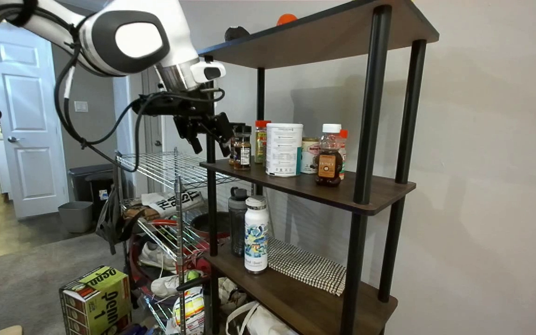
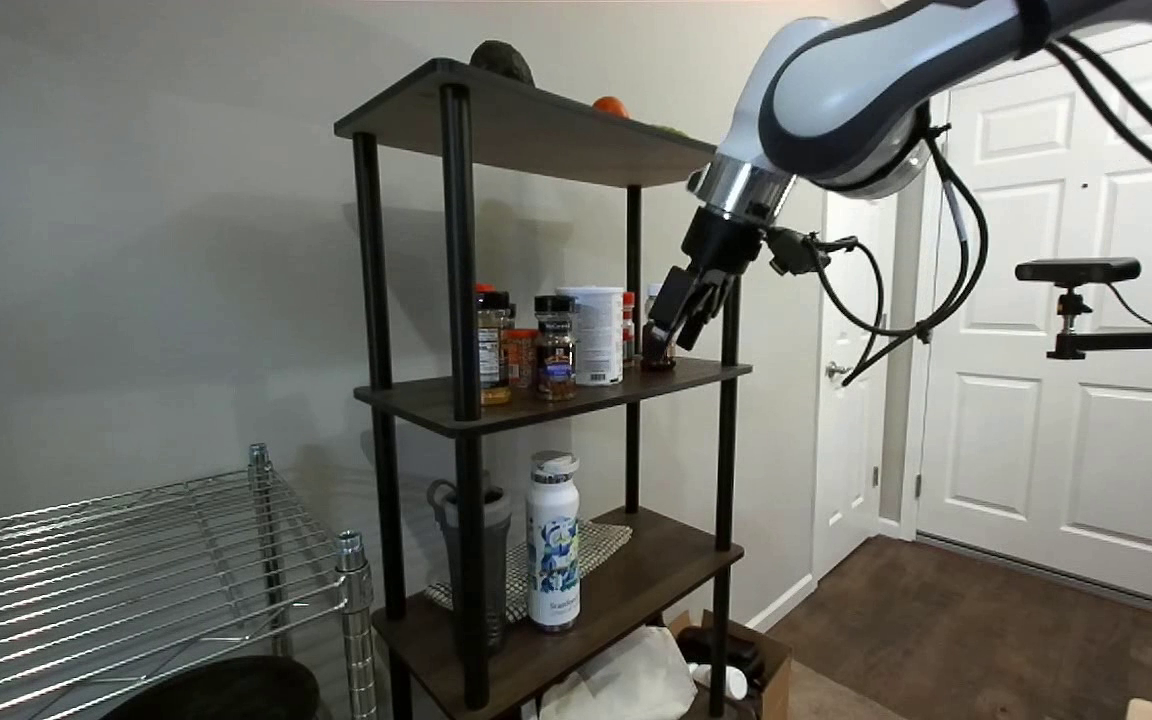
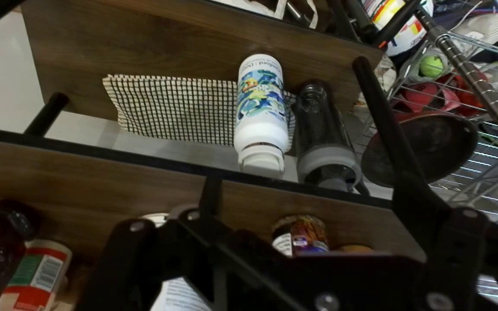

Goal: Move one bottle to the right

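Observation:
Two small dark-brown spice bottles with dark caps stand upright on the middle shelf. The nearer bottle (image 1: 242, 151) (image 2: 555, 355) shows a pale label; part of it shows in the wrist view (image 3: 305, 237). The other bottle (image 2: 492, 350) stands close by and is partly hidden behind it in an exterior view (image 1: 231, 146). My gripper (image 1: 211, 149) (image 2: 674, 342) is open and empty, in front of the shelf and apart from both bottles. In the wrist view its fingers (image 3: 309, 188) are wide apart, with the nearer bottle in line between them; the gripper body hides that bottle's upper part.
The same shelf (image 1: 296, 187) holds a white tub (image 1: 284, 149), a red-capped bottle (image 1: 260, 142), a can (image 1: 310, 156) and an amber bottle (image 1: 327, 158). Black posts (image 1: 211, 186) stand at the shelf corners. Below are a white flask (image 1: 256, 235) and a grey bottle (image 1: 237, 221).

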